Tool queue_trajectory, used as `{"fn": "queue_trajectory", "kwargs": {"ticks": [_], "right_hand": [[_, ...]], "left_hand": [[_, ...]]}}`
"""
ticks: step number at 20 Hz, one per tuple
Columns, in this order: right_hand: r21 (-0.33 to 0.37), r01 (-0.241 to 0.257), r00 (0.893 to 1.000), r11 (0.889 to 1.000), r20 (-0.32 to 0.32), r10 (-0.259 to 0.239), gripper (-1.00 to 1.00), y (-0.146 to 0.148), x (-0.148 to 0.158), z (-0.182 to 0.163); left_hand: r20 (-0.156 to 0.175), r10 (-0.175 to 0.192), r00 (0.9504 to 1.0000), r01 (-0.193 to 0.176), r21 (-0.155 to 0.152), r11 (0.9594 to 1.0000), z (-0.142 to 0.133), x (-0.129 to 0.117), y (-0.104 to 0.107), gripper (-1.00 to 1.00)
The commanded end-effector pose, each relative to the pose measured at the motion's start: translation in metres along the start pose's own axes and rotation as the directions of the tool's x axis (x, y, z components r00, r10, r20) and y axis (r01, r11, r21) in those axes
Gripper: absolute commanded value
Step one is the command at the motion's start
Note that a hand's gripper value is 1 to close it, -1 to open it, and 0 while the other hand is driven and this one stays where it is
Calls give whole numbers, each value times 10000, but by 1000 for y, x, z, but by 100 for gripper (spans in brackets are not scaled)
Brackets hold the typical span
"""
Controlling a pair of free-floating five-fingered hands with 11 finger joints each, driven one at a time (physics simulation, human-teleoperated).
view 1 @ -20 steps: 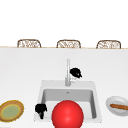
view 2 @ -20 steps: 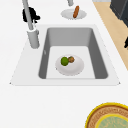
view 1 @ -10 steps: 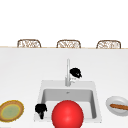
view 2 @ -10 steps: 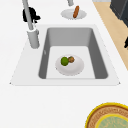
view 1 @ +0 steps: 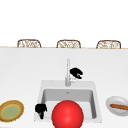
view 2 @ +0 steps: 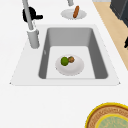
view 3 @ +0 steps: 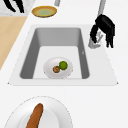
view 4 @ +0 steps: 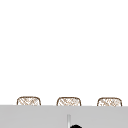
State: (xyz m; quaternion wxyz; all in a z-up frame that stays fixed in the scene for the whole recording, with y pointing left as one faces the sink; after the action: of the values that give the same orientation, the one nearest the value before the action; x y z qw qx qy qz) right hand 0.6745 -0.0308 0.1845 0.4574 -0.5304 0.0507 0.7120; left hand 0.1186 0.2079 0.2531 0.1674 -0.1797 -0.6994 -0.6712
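Front view first: the faucet stands at the far rim of the sink, about at its middle, a thin upright grey stem on a thicker base. I judge it to be stiff metal, fixed to the counter, so it will not give or tip. Its smooth finish is probably slippery under a hand. A short lever seems to stick out to the right of the base, and that is where I would take hold, out toward its tip, with light pressure rather than a hard squeeze. In the left side view the faucet looks plain and grey, with a stout collar low down.

My right hand hangs just to the right of the stem, very close to the lever. From the right side view the right hand overlaps the base, but I cannot tell whether it is clamped on anything or merely beside it.

My left hand floats at the near left corner of the sink, fingers slack and hanging down, holding nothing.

Inside the basin lies a white dish with a green fruit and a brown lump touching. A red ball shows low in the front view only. On the counter, a yellow plate lies left and a white plate with a sausage lies right. Three chairs line the far side.
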Motion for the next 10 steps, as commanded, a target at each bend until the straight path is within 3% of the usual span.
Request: {"fn": "queue_trajectory", "kwargs": {"ticks": [1,3,6,8,10], "right_hand": [[-486,217,9973,9986,707,-182,-100,1,-7,-1],[-355,629,9923,9974,1090,-587,-100,7,-12,-2],[-555,821,9872,9951,1413,-735,-100,13,-17,-7],[-592,1270,9748,9901,1921,-1136,-100,12,-18,-9],[-460,1211,9649,9916,2399,-1067,-100,12,-17,-5]], "left_hand": [[0,0,10000,0,0,10000,0,0,0,0],[0,0,10000,0,0,10000,0,0,0,0],[0,0,10000,0,0,10000,0,0,0,0],[0,0,10000,0,0,10000,0,0,0,0],[0,0,10000,0,0,10000,0,0,0,0]]}}
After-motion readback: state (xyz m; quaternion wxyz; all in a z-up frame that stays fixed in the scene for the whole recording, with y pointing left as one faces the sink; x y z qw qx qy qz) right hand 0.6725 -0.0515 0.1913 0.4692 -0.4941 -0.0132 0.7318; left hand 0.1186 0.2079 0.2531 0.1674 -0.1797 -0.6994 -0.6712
